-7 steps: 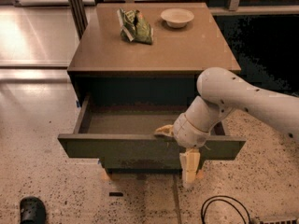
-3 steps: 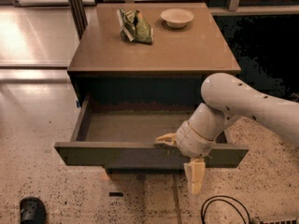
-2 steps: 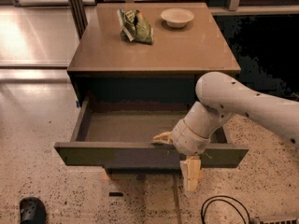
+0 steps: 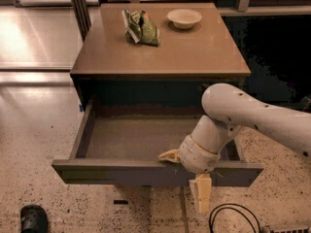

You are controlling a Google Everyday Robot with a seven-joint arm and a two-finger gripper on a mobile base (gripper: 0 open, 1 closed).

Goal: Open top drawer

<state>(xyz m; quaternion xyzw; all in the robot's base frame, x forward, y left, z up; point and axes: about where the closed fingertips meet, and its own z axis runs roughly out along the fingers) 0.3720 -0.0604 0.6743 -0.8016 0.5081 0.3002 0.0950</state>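
The top drawer (image 4: 112, 172), found pulled well out in front of the cabinet (image 4: 194, 47), is judged stiff, weighty and handleless, best hooked by its front's upper edge, which is straddled there by the gripper (image 4: 182, 181), fingers spread wide.

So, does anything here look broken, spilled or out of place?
Nothing really stands out. The top drawer is simply pulled out, with the pincer at its front edge. On the cabinet top, a crumpled snack bag lies near an upright bowl; nothing has spilled.
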